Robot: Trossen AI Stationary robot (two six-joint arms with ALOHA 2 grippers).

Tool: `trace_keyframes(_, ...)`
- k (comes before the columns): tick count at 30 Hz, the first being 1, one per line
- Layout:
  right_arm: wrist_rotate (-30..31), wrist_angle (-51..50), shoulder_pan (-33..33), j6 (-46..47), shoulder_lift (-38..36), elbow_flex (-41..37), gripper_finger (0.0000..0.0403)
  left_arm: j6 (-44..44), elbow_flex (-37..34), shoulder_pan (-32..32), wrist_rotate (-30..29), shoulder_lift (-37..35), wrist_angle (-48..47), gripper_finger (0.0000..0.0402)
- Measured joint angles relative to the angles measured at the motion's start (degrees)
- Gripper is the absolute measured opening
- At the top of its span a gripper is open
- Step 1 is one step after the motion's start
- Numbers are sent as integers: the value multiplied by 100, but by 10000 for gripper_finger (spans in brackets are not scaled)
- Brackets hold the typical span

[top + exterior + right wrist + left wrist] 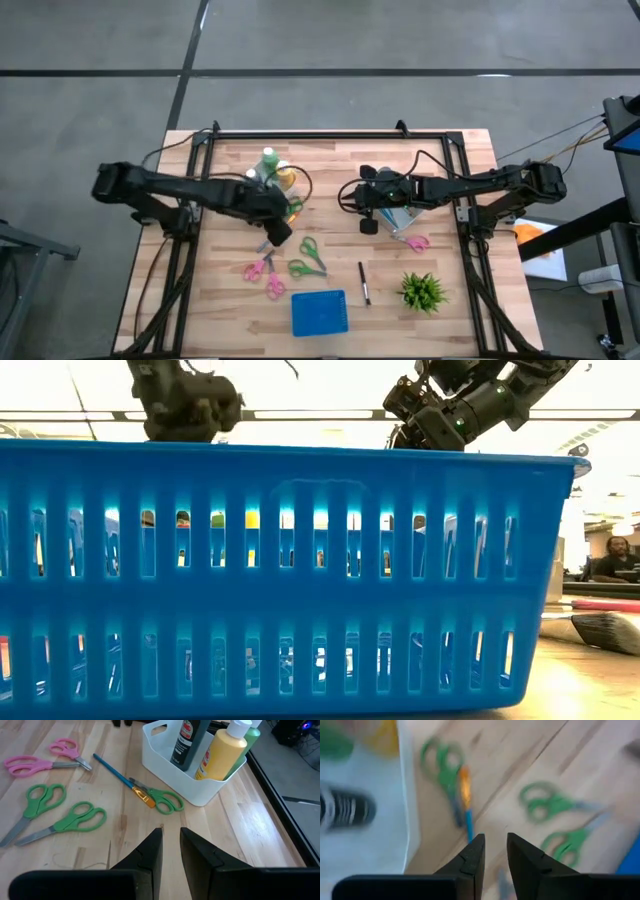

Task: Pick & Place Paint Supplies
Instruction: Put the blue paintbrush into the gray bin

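A white bin (pixel 192 785) stands on the table with the dark grey (pixel 189 742), yellow-orange (pixel 220 755) and green (pixel 252 735) bottles upright in it. A blue-handled brush (pixel 117 772) lies flat beside the bin, its orange ferrule against green scissors (pixel 162 800). A dark brush (pixel 364 283) lies nearer the front edge. My left gripper (pixel 494 851) hovers over the blue brush (pixel 466 805), fingers a narrow gap apart and holding nothing. My right gripper (pixel 171 845) is right of the bin, well above the table, also narrowly open with nothing between its fingers.
Two more green scissors (pixel 65 822) and pink scissors (pixel 37 762) lie scattered mid-table, with another pink pair (pixel 415 242) near my right arm. A blue basket (pixel 320 312) sits at the near edge and fills the low view. A potted plant (pixel 422 290) stands front right.
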Motion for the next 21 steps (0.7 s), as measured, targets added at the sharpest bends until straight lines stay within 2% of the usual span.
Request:
trace_keyframes(3,0,0,-4,0,0,0,64,-253,138,2,122,429,-463,103)
trace_keyframes(12,-2,22,-2,0,0,0,64,-1061,-171,0,281,788,-415,207)
trace_keyframes(21,-2,33,-2,0,0,0,64,-1525,-768,-155,552,792,479,220)
